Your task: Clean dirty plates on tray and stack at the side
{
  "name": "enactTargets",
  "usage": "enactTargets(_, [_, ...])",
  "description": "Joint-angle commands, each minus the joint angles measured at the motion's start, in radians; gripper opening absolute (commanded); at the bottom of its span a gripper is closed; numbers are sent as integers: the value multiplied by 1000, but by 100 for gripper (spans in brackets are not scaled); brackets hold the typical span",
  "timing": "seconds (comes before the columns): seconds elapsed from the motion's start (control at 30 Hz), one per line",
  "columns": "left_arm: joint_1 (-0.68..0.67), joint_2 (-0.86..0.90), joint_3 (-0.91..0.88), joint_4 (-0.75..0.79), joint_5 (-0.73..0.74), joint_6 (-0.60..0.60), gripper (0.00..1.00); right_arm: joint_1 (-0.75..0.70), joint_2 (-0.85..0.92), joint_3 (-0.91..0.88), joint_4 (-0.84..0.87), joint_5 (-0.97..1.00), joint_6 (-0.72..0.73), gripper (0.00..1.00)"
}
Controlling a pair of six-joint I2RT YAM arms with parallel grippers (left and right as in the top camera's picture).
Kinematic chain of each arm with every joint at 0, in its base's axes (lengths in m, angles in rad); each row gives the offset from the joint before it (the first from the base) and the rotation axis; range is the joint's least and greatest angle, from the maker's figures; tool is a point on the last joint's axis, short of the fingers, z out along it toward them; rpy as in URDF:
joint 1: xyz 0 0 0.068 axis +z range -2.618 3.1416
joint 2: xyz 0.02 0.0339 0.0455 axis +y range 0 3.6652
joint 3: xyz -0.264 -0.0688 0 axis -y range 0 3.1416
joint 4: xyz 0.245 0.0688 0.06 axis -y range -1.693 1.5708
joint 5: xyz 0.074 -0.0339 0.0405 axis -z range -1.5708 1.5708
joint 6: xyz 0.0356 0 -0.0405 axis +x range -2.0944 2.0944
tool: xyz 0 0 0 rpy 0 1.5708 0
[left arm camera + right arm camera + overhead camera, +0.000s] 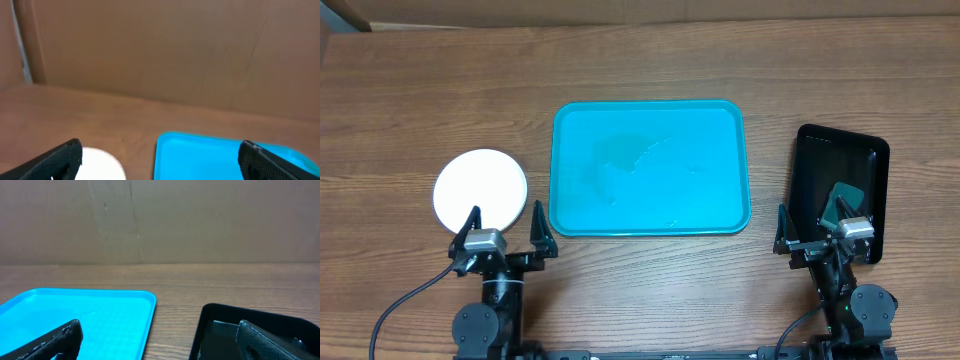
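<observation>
The turquoise tray (pixel 650 168) lies in the middle of the table with nothing on it; it also shows in the left wrist view (pixel 200 157) and the right wrist view (pixel 100 315). A white plate (pixel 480 187) lies on the table left of the tray, seen from above as one disc; I cannot tell whether others lie under it. It shows in the left wrist view (pixel 102 165). My left gripper (pixel 505 228) is open and empty at the front, between plate and tray. My right gripper (pixel 825 228) is open and empty at the front right.
A glossy black tray (pixel 842 190) lies right of the turquoise tray, with a dark green pad (pixel 847 195) in it; it shows in the right wrist view (pixel 250 330). A brown cardboard wall (pixel 160 50) stands behind the table.
</observation>
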Motion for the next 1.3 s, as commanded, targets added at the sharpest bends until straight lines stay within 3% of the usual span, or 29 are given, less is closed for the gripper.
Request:
enactTargets(0.0, [5, -14, -61, 89, 17, 2, 100, 5, -10, -10, 4, 10, -8, 100])
enactTargets(0.13, [5, -14, -148, 159, 47, 1, 100, 5, -10, -10, 4, 10, -7, 100])
enactTargets(0.3, [5, -14, -144, -10, 49, -10, 100, 5, -10, -10, 4, 10, -7, 100])
enactTargets(1.27, [5, -13, -144, -8, 49, -6, 100, 5, -10, -10, 4, 10, -7, 100])
